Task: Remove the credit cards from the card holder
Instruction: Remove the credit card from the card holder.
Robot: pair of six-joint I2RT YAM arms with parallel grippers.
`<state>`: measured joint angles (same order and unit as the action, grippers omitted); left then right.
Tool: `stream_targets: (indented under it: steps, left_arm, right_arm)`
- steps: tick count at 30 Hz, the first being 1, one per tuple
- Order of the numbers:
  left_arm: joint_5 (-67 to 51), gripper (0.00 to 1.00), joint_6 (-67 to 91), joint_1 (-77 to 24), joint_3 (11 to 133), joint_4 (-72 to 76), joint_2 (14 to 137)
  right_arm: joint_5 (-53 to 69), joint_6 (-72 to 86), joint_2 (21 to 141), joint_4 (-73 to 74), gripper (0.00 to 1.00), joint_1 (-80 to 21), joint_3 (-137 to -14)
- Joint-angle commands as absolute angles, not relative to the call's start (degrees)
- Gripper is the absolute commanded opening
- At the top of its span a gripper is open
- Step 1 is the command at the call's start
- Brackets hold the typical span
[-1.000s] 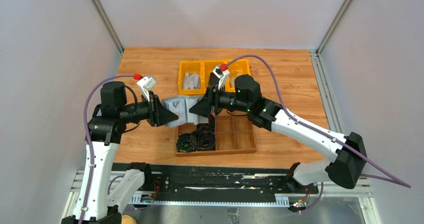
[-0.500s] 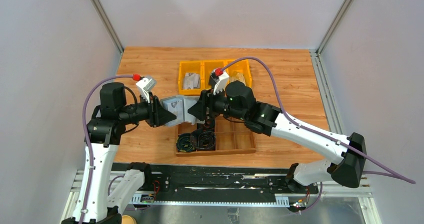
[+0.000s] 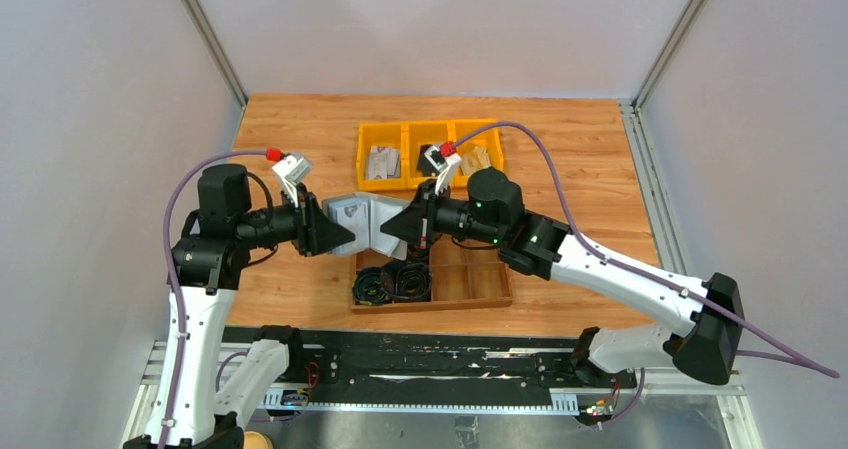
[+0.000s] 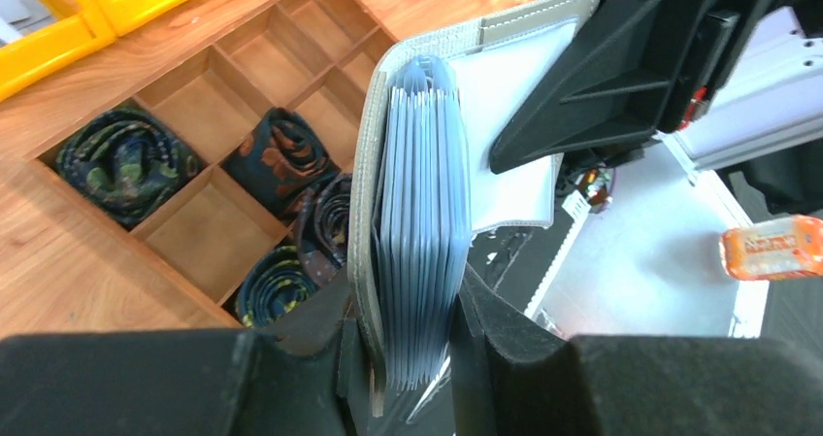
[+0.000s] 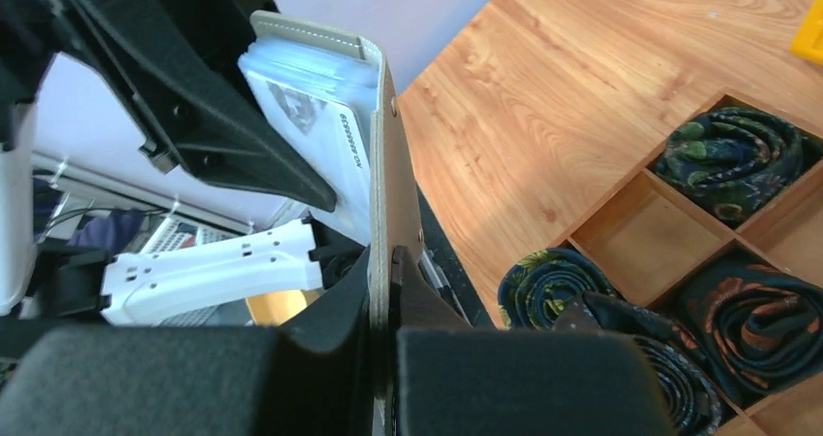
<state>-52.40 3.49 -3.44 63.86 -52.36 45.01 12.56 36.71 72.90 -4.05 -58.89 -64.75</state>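
The grey card holder (image 3: 365, 219) hangs open in the air between both arms, above the wooden tray. My left gripper (image 3: 345, 233) is shut on one cover together with the stack of bluish clear sleeves (image 4: 424, 213); its fingers (image 4: 485, 329) squeeze both sides. My right gripper (image 3: 393, 227) is shut on the other cover (image 5: 380, 154), pinching the flap flat. A white printed credit card (image 5: 315, 111) shows inside a sleeve against the left-hand cover. In the left wrist view the holder (image 4: 367, 193) stands on edge, its pale inner flap reaching to the right gripper.
Three yellow bins (image 3: 405, 129) stand behind the holder; the left one holds a silvery flat item (image 3: 381, 162), the middle one a black item (image 3: 432, 159). A divided wooden tray (image 3: 480, 281) below holds dark rolled ties (image 3: 390, 284). Metal rails run along the near table edge.
My right gripper has shut on the holder's free cover and drawn slightly right, spreading the holder. The left gripper keeps its grip and has not moved.
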Motion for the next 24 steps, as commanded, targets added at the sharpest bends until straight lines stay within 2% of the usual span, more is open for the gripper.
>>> stream_targets:
  steps: [1, 4, 5, 7, 16, 22, 24]
  left_arm:
    - [-63.49, 0.32, 7.16, -3.43, 64.73, -47.81, 44.54]
    - [-68.39, 0.46, 13.0, -3.43, 62.52, -42.71, 44.0]
    - [-71.22, 0.55, 19.66, -3.45, 59.9, -36.32, 43.31]
    - [-72.53, 0.6, 24.0, -3.44, 58.26, -31.38, 42.62]
    - [-63.94, 0.63, 22.7, -3.44, 57.74, -33.9, 41.88]
    - [-69.26, 0.75, 25.97, -3.43, 56.48, -31.06, 41.44]
    - [-71.79, 0.75, 30.97, -3.43, 55.24, -26.89, 40.96]
  right_arm:
    - [21.22, 41.91, 68.54, -16.92, 0.0, -56.44, -58.78]
    - [21.81, 43.42, 66.5, -20.94, 0.0, -55.72, -55.89]
    - [22.29, 44.33, 64.65, -23.63, 0.0, -55.1, -53.87]
    - [22.77, 44.6, 63.79, -25.09, 0.0, -54.94, -52.86]
    - [24.47, 45.53, 62.2, -27.42, 0.0, -54.86, -52.3]
    - [24.61, 45.66, 61.27, -28.51, 0.0, -54.67, -51.99]
    - [24.61, 45.99, 61.17, -29.07, 0.0, -54.67, -51.63]
